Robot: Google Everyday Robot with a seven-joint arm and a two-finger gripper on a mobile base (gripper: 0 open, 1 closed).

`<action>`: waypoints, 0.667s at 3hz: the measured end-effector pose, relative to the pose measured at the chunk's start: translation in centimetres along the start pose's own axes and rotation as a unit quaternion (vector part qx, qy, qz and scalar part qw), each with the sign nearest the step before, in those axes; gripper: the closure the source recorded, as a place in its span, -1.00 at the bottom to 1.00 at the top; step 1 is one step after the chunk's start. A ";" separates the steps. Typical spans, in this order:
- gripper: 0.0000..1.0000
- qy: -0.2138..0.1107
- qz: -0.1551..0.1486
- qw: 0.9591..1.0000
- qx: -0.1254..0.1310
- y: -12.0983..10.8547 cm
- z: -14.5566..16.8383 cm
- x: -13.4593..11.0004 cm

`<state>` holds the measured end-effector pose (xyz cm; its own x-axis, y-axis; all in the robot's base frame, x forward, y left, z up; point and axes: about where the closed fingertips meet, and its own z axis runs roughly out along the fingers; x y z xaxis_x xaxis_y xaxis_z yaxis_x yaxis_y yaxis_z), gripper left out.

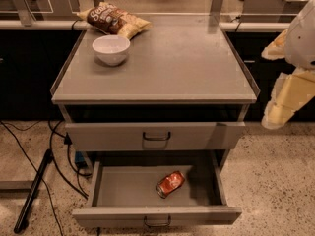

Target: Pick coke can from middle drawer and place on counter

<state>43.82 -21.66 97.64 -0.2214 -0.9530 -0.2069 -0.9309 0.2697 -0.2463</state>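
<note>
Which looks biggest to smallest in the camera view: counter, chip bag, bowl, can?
1. counter
2. chip bag
3. bowl
4. can
Bowl and can look close in size, and the can lies lower, so that pair is unsure. The pincer hangs at the right edge, beside the counter.

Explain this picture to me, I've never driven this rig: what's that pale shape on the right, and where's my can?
There is one camera, looking down at the front of a grey cabinet. The pale shape at the right edge is the robot's arm; its gripper hangs beside the cabinet, off the counter, touching nothing. On the counter stand a white bowl and, behind it, a chip bag. The coke can lies on its side in the open middle drawer, right of centre. I see nothing held.
</note>
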 end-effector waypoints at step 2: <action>0.44 -0.032 0.007 0.999 -0.029 2.6 6.3 0.6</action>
<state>43.10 -20.64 90.89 -0.2181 -0.9377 -0.2705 -0.9432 0.2736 -0.1882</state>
